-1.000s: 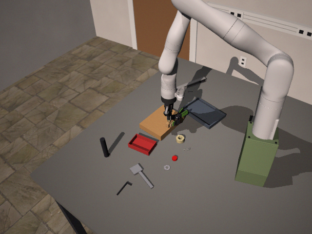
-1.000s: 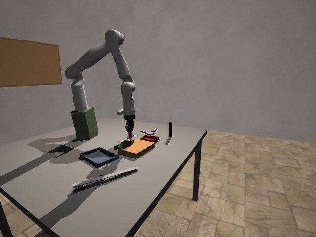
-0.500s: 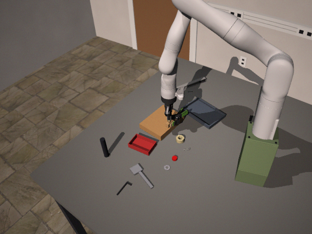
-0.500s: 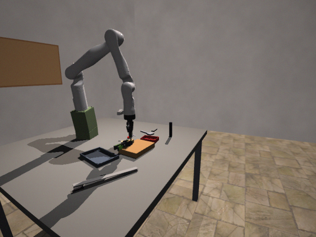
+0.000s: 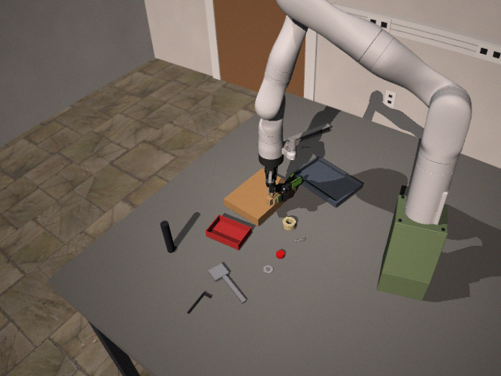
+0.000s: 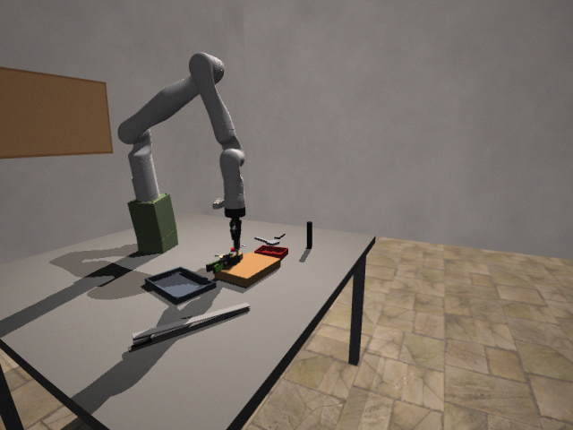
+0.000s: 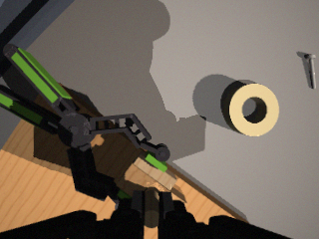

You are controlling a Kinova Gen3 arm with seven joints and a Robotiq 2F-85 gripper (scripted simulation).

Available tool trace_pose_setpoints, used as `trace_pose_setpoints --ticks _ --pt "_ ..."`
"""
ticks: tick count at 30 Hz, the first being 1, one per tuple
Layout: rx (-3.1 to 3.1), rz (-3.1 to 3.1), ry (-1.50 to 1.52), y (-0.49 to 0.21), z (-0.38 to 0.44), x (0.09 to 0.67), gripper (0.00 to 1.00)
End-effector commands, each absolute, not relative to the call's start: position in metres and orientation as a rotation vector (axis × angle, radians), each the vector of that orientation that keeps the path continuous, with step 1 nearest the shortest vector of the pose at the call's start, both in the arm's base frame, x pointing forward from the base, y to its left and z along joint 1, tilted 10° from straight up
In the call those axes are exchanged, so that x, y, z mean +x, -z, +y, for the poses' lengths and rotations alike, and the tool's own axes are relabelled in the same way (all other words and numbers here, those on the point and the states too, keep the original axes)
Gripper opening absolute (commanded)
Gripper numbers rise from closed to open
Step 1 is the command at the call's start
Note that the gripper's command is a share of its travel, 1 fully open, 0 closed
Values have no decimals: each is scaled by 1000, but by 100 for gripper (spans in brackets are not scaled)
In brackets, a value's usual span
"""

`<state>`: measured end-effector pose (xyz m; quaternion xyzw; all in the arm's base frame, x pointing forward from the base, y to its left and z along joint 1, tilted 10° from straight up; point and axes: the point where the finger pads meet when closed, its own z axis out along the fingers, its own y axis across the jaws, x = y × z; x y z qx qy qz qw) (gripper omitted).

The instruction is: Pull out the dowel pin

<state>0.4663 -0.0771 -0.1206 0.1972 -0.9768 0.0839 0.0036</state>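
The wooden bench board [image 5: 253, 197] lies mid-table. The small wooden block [image 5: 270, 199] sits at the board's right edge, and the jaws of the black-and-green spring clamp [image 5: 288, 187] are on it. In the wrist view the clamp [image 7: 85, 129] grips the block [image 7: 148, 176] at the board's edge. My gripper [image 5: 270, 186] points straight down over the block. Its fingers are shut on the tan dowel pin [image 7: 151, 204], which stands between them right above the block. I cannot tell whether the pin's lower end is still in the hole. The stop is hidden by the clamp.
A cream tape roll [image 5: 289, 222] and a screw [image 5: 299, 239] lie right of the board. A blue tray [image 5: 329, 180] sits behind the clamp and a red tray [image 5: 228, 231] in front. A red cap [image 5: 280, 253], washer [image 5: 268, 266], hammer [image 5: 226, 276], hex key [image 5: 198, 301] and black cylinder [image 5: 167, 236] are nearer.
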Motion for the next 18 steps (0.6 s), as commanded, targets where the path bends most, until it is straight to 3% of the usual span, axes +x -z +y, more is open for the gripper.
trace_pose_setpoints --ticks 1,18 --pt "650 -3055 -263 120 -77 467 10" --pt "749 -3027 -262 119 -77 467 10"
